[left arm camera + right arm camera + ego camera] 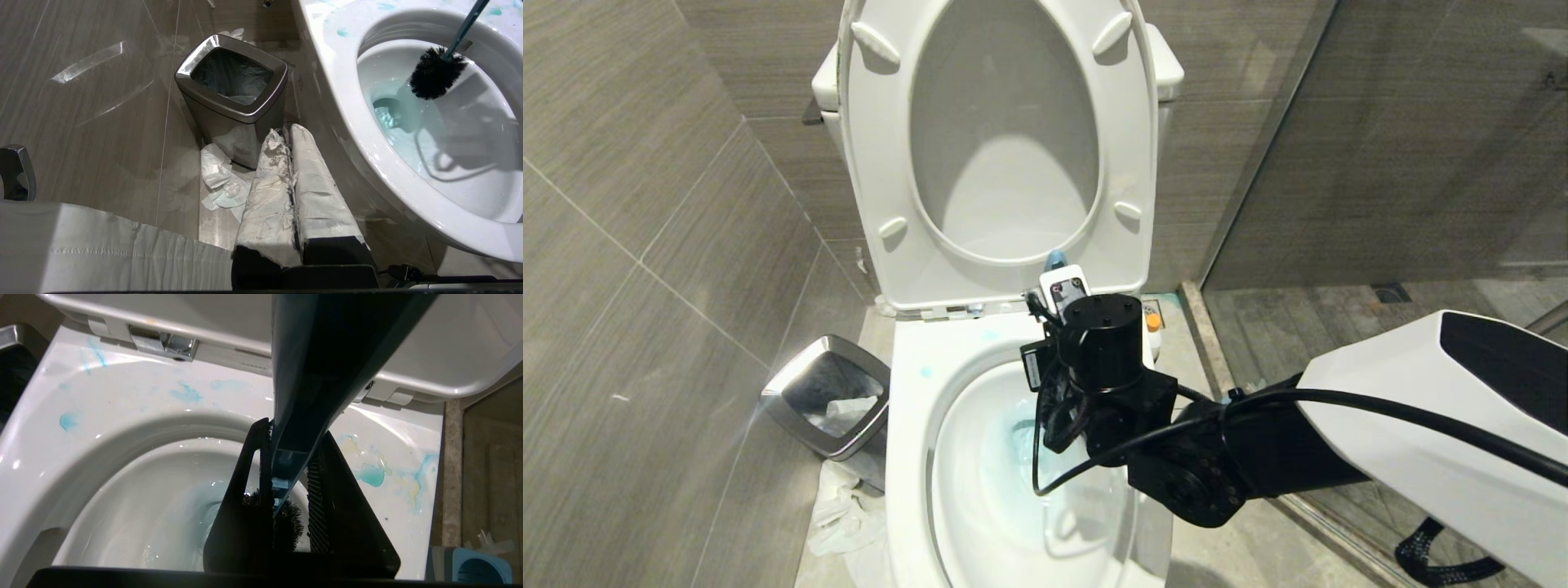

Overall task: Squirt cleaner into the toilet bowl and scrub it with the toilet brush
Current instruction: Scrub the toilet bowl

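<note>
The toilet bowl (915, 457) stands open, seat and lid raised, with blue-tinted water at its bottom (392, 118). My right gripper (292, 435) is shut on the dark blue handle of the toilet brush (302, 375), which runs down between its fingers. The black bristle head (435, 73) hangs inside the bowl just above the water. In the head view my right wrist (1103, 351) covers the fingers; only the handle's top (1055, 260) shows. The cleaner (1152, 325), orange-capped, stands on the floor right of the toilet. My left gripper (287, 130), cloth-wrapped, is shut and empty, low beside the bowl.
A steel-rimmed bin (796, 384) stands left of the toilet, with crumpled paper (845, 506) on the floor by it. Blue cleaner smears (369, 473) mark the bowl's rim. A blue brush holder (474, 569) sits on the floor to the right. A glass shower partition (1258, 163) closes the right side.
</note>
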